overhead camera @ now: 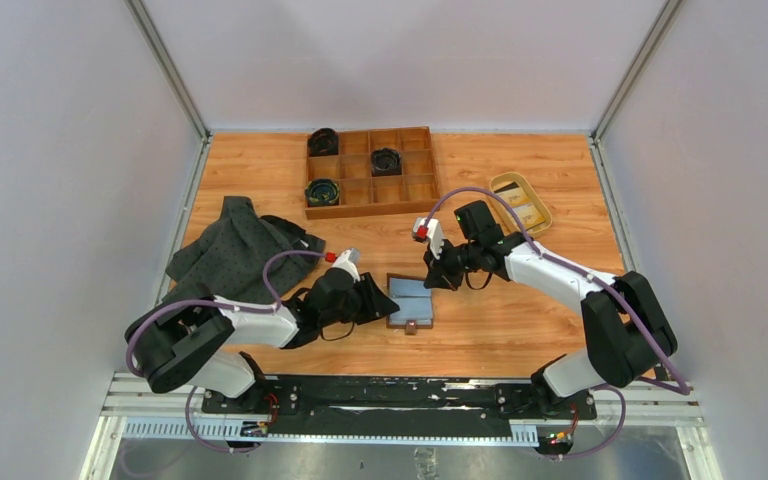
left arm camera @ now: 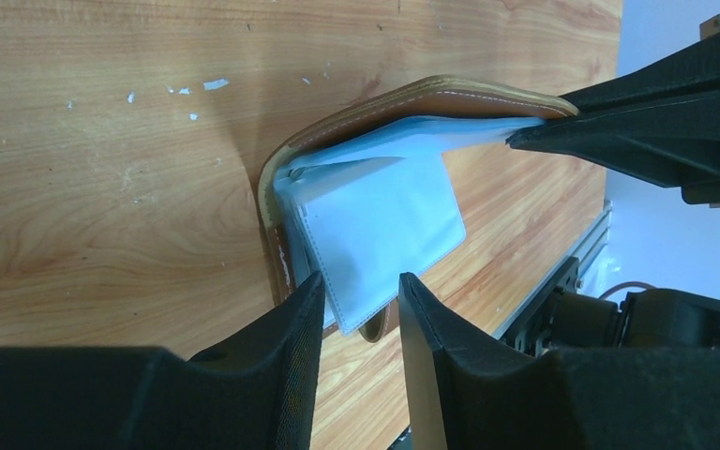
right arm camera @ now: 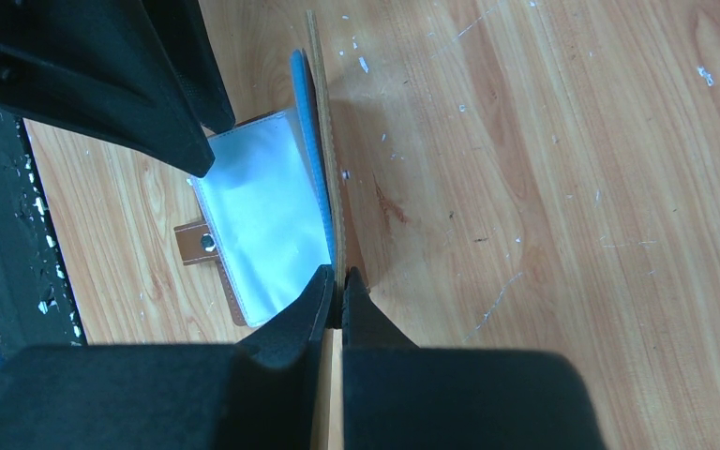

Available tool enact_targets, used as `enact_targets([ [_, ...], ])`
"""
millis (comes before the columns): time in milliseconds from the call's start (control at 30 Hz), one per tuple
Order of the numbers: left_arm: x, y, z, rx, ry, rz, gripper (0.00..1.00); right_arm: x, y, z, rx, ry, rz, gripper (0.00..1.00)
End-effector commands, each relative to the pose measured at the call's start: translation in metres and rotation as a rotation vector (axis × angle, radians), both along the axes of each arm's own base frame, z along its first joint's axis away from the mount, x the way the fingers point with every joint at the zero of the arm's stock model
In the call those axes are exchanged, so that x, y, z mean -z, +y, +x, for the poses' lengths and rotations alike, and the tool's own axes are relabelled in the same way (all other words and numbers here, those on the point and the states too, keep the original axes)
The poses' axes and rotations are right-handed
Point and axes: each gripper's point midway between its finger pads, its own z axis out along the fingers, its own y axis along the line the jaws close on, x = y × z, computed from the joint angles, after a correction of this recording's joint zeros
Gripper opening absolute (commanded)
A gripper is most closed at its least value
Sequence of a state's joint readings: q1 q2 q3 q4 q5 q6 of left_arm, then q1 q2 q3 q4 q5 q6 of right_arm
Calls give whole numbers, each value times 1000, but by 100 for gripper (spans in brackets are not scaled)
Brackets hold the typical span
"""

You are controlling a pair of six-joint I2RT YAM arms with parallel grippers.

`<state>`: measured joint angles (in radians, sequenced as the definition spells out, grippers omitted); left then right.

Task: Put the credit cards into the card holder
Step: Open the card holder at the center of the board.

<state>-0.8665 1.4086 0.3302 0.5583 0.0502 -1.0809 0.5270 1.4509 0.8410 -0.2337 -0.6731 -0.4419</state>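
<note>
The right gripper (right arm camera: 339, 281) is seen closed tight on the upper edge of one brown leather flap of the wallet (right arm camera: 324, 122), so that this flap is held up on edge from the table (overhead camera: 520, 300). The pale blue sleeves (right arm camera: 262, 216) are spread flat beside it, and the strap with its round stud (right arm camera: 208, 243) is laid out toward the table's near edge. The left gripper (left arm camera: 361, 281) is set low at the opposite, left edge of the wallet (left arm camera: 356, 117). Its fingers (left arm camera: 311, 314) are parted, and the corner of the top sleeve (left arm camera: 375, 225) is seen in the gap between them. No pinch on the sleeve can be made out. The two grippers are thus placed facing each other across the wallet (overhead camera: 412, 300), which lies close to the middle of the near edge. Bare wood is left on the wallet's far side and to the right, toward the right edge. The cards (overhead camera: 522, 207) are lying in a tan oval dish (overhead camera: 536, 196) near the far right corner, well apart from both grippers. A wooden compartment tray (overhead camera: 370, 211) is set against the far edge, and a grey cloth (overhead camera: 235, 250) is bunched along the left edge.
</note>
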Motion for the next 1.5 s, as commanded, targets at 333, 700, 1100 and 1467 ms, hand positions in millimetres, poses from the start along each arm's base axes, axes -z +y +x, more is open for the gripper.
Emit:
enact_targets([
  [333, -28, -19, 2, 86, -79, -44, 38, 3, -1, -6, -32, 38, 1, 1],
  [700, -31, -19, 8, 80, -115, -30, 40, 2, 1, -11, -58, 51, 17, 4],
  [1100, -33, -19, 28, 12, -116, -27, 41, -7, 5, -15, -80, 66, 42, 21],
  [1467, -26, -23, 33, 17, -98, -29, 41, -15, 1, -11, -64, 28, 41, 37],
])
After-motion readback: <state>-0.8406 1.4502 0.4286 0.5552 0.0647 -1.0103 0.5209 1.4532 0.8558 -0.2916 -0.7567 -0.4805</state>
